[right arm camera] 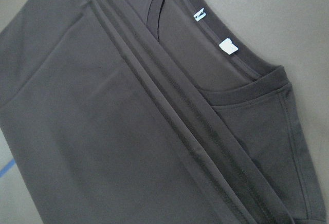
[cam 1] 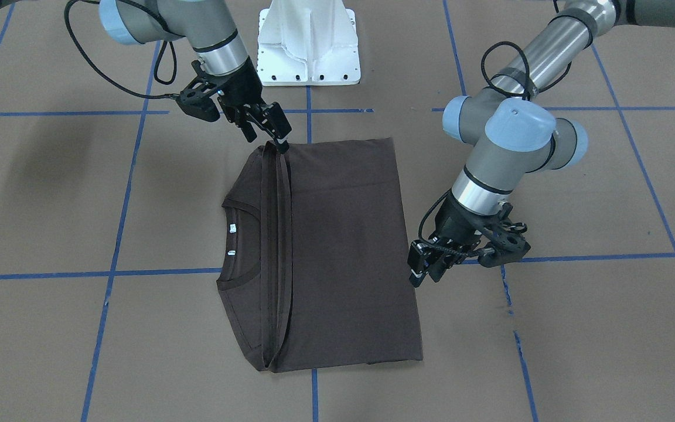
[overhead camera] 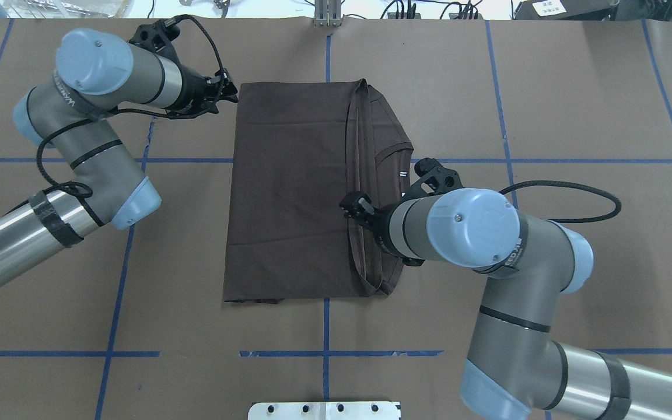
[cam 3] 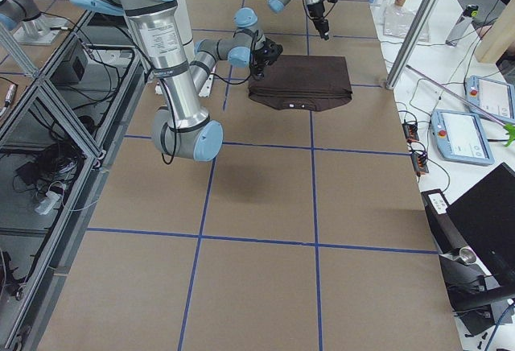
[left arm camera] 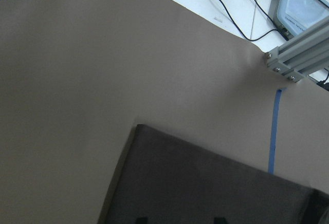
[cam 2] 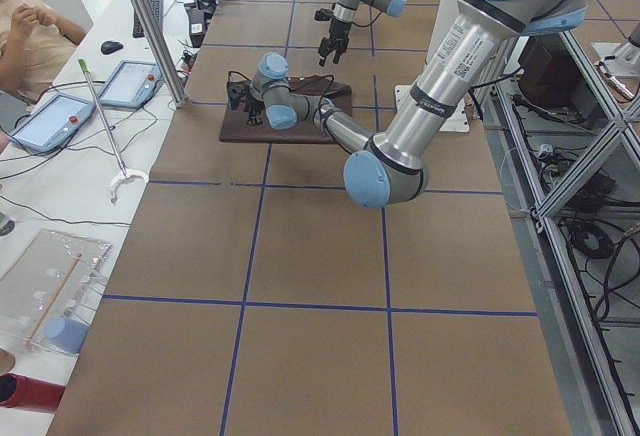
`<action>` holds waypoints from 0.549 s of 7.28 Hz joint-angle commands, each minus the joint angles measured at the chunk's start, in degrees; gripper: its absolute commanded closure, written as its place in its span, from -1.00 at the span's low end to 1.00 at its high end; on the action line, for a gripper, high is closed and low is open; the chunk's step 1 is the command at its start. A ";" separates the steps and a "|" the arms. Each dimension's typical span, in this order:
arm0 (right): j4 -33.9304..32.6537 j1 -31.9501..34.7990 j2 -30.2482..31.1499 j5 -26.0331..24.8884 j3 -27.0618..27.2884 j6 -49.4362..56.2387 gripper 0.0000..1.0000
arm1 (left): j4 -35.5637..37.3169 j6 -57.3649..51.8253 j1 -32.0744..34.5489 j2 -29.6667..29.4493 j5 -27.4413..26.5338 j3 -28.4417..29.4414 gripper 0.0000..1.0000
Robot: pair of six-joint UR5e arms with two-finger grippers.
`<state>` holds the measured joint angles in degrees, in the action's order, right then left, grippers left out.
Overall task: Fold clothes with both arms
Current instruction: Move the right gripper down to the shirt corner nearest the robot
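- My T-shirt (cam 1: 343, 246) lies flat in the middle of the table (cam 1: 578, 328), folded to a rough rectangle.
- Its collar (cam 1: 238, 274) points to my right side. Two small white labels (right arm camera: 229, 45) show inside the neck.
- A band (right arm camera: 169, 106) of stacked hem edges runs straight across the shirt just beside the collar and covers part of the neck opening.
- My right arm (overhead camera: 476, 233) reaches in over the collar end. My right gripper (cam 1: 267, 140) hangs over the end of that band nearer my base, with its jaws apart.
- Both fingertips are well above the cloth. Neither touches it.
- From my right wrist I see mostly cloth: the band, the collar and the labels. None of my fingers show there.
- My left arm (overhead camera: 79, 146) bends round on the other side. My left gripper (cam 1: 425, 274) sits just beside the shirt's edge opposite the collar, toward the corner far from my base.
- Its jaws are apart and hold nothing. From my left wrist, two dark fingertips (left arm camera: 141, 220) peek in at the bottom of the view with a wide gap between them, over the shirt's corner.
- The white pedestal (cam 1: 308, 47) stands at my base, apart from the shirt.
- Blue tape lines (cam 1: 138, 272) cross the brown table, and some run under the shirt.
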<state>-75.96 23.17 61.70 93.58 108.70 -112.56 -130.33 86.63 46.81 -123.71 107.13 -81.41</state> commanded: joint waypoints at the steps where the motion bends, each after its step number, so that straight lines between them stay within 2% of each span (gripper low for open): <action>1: -0.68 -1.98 -3.15 -0.33 -5.93 4.79 -1.00 | 0.08 0.03 0.04 1.80 0.36 -1.91 -0.06; 2: -0.86 -1.98 -4.64 -0.33 -8.92 4.98 -1.00 | 0.08 0.03 -0.05 1.89 0.36 -1.83 -0.06; 4: -1.73 -2.68 -4.57 0.02 -10.44 8.99 -1.00 | 0.08 0.03 -0.05 1.98 0.28 -1.65 -0.06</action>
<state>-77.01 21.03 57.33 93.42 99.29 -106.43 -130.25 86.66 46.77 -121.82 107.47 -83.14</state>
